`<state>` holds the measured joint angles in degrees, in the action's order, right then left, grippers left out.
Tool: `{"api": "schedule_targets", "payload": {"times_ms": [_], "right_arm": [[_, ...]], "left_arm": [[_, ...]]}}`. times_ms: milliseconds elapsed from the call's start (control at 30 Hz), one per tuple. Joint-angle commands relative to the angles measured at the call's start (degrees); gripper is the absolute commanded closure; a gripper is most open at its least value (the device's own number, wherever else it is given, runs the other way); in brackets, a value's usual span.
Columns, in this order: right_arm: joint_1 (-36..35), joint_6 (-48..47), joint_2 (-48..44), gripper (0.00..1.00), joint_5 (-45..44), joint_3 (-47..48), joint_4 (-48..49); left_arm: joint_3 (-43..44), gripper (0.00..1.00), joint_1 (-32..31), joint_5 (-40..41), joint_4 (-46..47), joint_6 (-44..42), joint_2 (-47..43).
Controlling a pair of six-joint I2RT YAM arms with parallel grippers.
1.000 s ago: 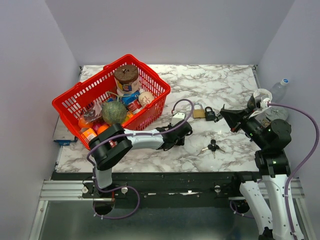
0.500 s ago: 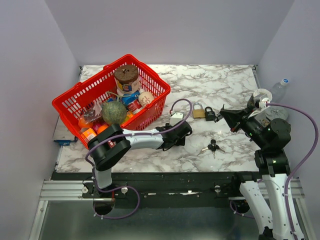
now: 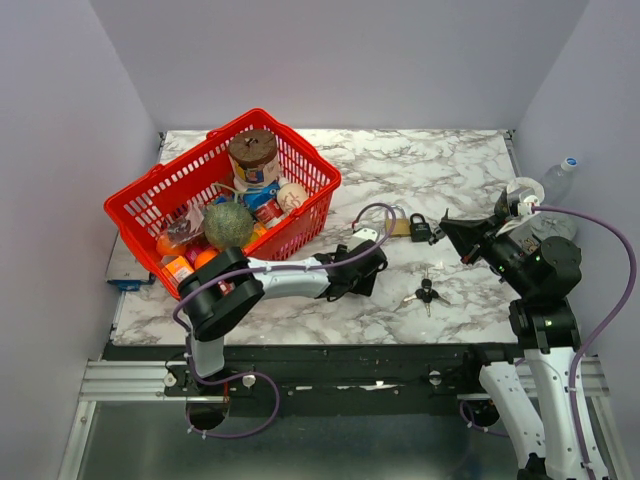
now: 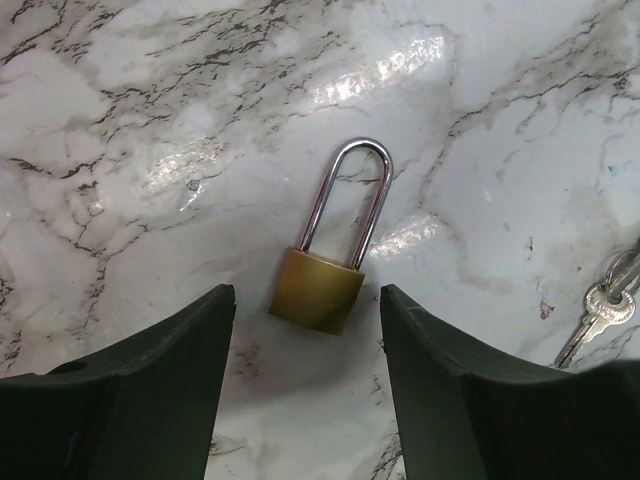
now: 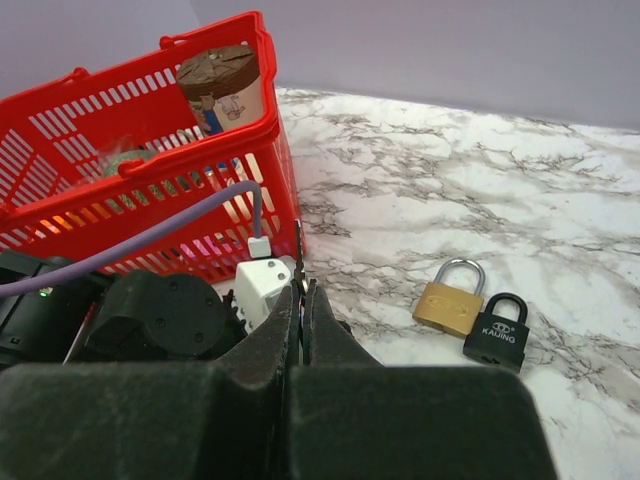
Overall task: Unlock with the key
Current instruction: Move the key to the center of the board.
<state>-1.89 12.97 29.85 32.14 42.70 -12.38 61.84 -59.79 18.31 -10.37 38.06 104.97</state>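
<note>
left claw (image 4: 305,295) spread apart, its fingers (image 4: 150,400) flanking the brass padlock (image 4: 317,292) at frame centre (no contact); right claw (image 5: 303,292) pressed together, empty, lower middle.

Pale lilac walls (image 3: 330,60) enclose a white marble table (image 3: 450,170); soft glare on it.

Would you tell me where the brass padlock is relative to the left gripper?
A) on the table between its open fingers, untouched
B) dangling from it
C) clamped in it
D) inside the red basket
A: the brass padlock lies flat on the marble table between the spread fingers, touching neither.
</note>
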Motion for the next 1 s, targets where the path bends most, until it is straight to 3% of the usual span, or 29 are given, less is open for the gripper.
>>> {"api": "schedule_targets", "payload": {"times_ms": [0, 533, 633, 667, 967], "right_arm": [[0.22, -0.49, 0.04, 0.99, 0.20, 0.02, -0.71], [0.31, -0.49, 0.65, 0.99, -0.15, 0.02, -0.98], [0.22, -0.49, 0.65, 0.99, -0.15, 0.10, -1.07], [0.22, -0.49, 0.57, 0.99, -0.15, 0.02, -1.07], [0.22, -0.49, 1.00, 0.99, 0.12, 0.19, -1.33]], "left_arm": [[0.38, 0.31, -0.06, -2.48, -6.23, -5.45, 3.57], [4.68, 0.48, -0.77, -6.17, -9.84, -12.57, 8.58], [5.39, 0.60, -1.12, -6.88, -11.51, -12.66, 10.78], [5.39, 0.68, -1.12, -7.14, -11.86, -12.58, 11.31], [3.02, 0.94, -1.03, -8.90, -13.18, -11.53, 10.70]]}}
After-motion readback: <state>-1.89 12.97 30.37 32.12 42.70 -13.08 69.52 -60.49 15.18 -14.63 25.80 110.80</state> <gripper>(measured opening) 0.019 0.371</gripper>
